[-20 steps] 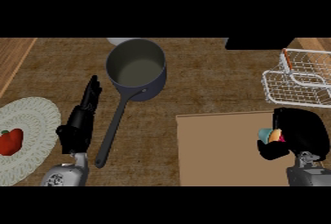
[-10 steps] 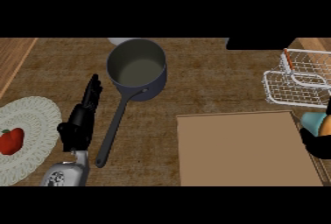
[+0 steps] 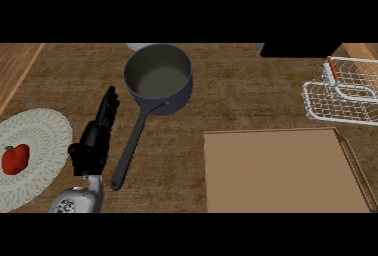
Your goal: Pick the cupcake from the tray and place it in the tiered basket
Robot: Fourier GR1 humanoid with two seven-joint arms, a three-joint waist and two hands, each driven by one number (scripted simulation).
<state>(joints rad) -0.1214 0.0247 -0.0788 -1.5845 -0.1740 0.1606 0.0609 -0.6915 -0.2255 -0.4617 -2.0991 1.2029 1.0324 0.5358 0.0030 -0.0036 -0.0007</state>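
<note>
The brown tray (image 3: 280,170) lies flat at the lower right of the counter, and nothing shows on its surface. The white wire tiered basket (image 3: 345,95) stands at the right edge, above the tray. No cupcake shows in the head view. My left hand (image 3: 94,137) rests open at the left, fingers straight and pointing up the counter, just left of the pot's handle. My right hand is out of the picture.
A dark blue saucepan (image 3: 157,77) stands at the upper middle, its long handle (image 3: 133,147) running down toward my left hand. A pale woven plate (image 3: 37,145) with a red pepper (image 3: 15,159) sits at the left edge. A black object (image 3: 299,49) lies at the top right.
My right hand, which held the cupcake over the tray's right side, has moved off the right edge and out of view. The left hand has stayed still.
</note>
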